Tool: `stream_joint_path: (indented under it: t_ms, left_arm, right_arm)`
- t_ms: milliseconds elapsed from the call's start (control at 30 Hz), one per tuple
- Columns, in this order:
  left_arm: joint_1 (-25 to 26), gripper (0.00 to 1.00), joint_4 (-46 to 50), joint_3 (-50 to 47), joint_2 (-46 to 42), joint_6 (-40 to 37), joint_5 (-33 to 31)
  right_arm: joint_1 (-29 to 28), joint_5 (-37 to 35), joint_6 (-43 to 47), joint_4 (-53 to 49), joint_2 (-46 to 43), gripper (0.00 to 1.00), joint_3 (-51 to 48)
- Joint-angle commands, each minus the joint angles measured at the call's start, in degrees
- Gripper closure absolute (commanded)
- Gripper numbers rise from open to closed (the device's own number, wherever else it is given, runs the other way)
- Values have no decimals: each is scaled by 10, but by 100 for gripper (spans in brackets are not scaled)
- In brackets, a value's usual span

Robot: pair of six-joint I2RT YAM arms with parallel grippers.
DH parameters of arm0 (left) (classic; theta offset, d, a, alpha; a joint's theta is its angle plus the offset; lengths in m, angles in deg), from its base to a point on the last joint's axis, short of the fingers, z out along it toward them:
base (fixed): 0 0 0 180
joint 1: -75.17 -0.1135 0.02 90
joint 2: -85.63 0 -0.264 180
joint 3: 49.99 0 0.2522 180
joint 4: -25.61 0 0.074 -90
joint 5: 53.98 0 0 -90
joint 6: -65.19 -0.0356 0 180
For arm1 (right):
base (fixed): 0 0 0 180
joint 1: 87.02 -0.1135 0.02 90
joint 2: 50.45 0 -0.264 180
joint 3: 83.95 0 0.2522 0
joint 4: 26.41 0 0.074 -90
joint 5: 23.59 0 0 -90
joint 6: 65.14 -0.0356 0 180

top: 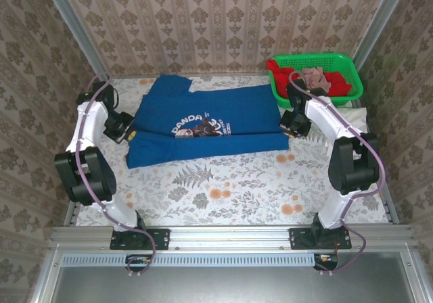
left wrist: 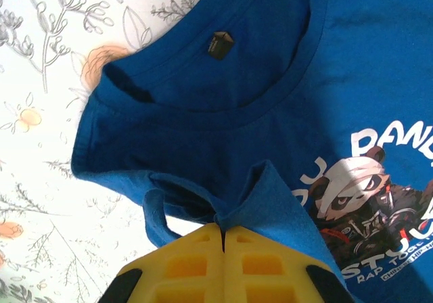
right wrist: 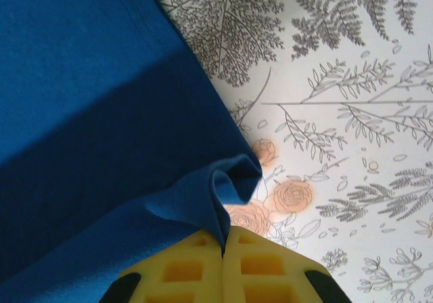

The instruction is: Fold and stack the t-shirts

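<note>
Blue t-shirt point(top: 203, 124): royal-blue cloth, spread sideways across the far half of the worktop point(top: 223, 188). I see its collar end toward the left arm and its hem end toward the right arm.
Crease: I see a long line running through the cloth from one claw to the other, with a blue strip lying on the near side of it.
Chest print point(left wrist: 365, 195): a panda figure in red and dark tones with white lettering around it. On my left wrist view it sits just right of the claw.
Neck label point(left wrist: 220, 44): a small dark tag inside the collar, beyond the fingertips and apart from them.
Left claw point(left wrist: 222, 230): yellow fingers pressed together on a raised fold of blue cloth at the shoulder side of the shirt, just below the collar.
Right claw point(right wrist: 223, 239): fingers closed on a bunched corner at the hem edge. From there the cloth runs off to the upper left, with flowered worktop to the right.
Cream-white t-shirt point(top: 357, 119): pale cloth beside the right arm at the worktop's right edge. It is partly hidden, so I cannot tell how it lies.
Green basket point(top: 318, 80): in the far right corner, holding red cloth point(top: 342, 83), apart from the blue shirt.
</note>
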Motion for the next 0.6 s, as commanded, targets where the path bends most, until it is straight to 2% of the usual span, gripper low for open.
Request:
stream_joint_path:
  t_ms: [0,567]
  left_arm:
    - [-1,100,-7,28,22,-28,-3]
    - [8,100,-34,113,127,-45,-20]
  right_arm:
    - [9,-28,20,-24,24,100,32]
    - [13,-46,51,-17,110,100,97]
